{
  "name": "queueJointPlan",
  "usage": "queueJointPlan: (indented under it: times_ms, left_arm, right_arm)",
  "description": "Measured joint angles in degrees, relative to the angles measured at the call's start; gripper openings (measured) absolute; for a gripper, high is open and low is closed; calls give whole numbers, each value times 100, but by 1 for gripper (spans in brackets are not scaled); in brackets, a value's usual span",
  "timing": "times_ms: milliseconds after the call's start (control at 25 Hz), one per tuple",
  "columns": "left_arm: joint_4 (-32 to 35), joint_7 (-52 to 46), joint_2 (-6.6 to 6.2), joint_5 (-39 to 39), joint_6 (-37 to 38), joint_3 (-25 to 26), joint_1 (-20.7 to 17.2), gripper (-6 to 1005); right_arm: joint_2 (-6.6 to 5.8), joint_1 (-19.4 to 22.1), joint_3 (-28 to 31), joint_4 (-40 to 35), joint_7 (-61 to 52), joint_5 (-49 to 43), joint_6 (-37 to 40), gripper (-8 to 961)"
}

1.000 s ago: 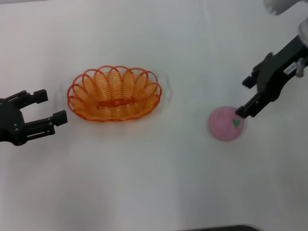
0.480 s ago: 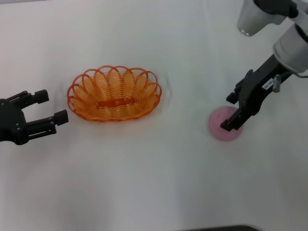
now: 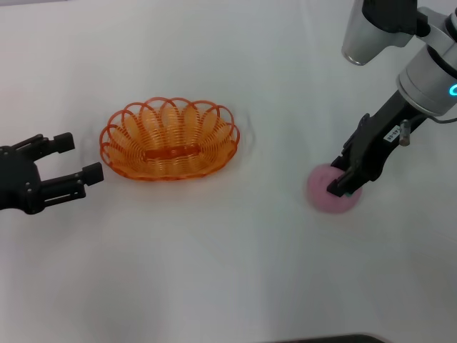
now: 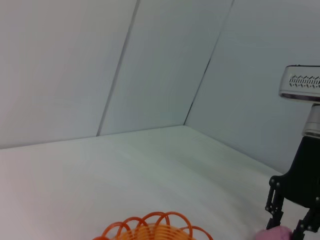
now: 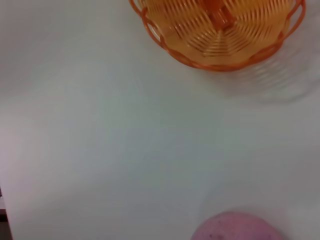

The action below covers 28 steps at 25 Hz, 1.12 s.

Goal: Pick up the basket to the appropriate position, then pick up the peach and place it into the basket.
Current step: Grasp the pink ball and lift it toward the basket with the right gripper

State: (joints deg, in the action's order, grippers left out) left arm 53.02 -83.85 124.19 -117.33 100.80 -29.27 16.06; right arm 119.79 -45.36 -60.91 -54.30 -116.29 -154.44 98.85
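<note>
The orange wire basket [image 3: 143, 128] sits empty on the white table, left of centre; it also shows in the left wrist view [image 4: 150, 231] and the right wrist view [image 5: 215, 35]. The pink peach [image 3: 321, 194] lies on the table at the right, also in the right wrist view [image 5: 237, 228] and the left wrist view [image 4: 276, 234]. My right gripper [image 3: 341, 175] is lowered onto the peach with its fingers open on either side of it, covering the leaf mark; it shows in the left wrist view too [image 4: 289, 220]. My left gripper [image 3: 77, 157] is open and empty, just left of the basket.
The white table [image 3: 228, 271] spreads all round. Pale grey walls [image 4: 150, 65] stand behind it. The right arm's white upper link [image 3: 375, 28] hangs over the far right.
My right gripper has moved left and down over the peach, from beside it to straddling it and hiding its leaf mark. The basket and my left gripper have not moved.
</note>
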Motion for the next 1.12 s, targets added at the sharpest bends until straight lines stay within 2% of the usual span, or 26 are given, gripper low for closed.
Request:
queueJointPlan:
  times_ms: [400, 600, 960, 1120]
  left_arm:
    - [-109, 0, -18, 0, -12, 0, 27, 879]
    - [-109, -3, -18, 0, -17, 0, 30, 879]
    - [-108, -28, -29, 0, -17, 0, 29, 875]
    - [-108, -28, -28, 0, -17, -8, 33, 875]
  right_arm:
    - [-5, -19, -45, 7, 14, -15, 3, 331]
    - [-14, -46, -45, 0, 8, -26, 5, 112]
    - [-39, -52, 12, -49, 12, -10, 14, 52]
    - [-66, -26, 639, -344, 80, 238, -118, 52]
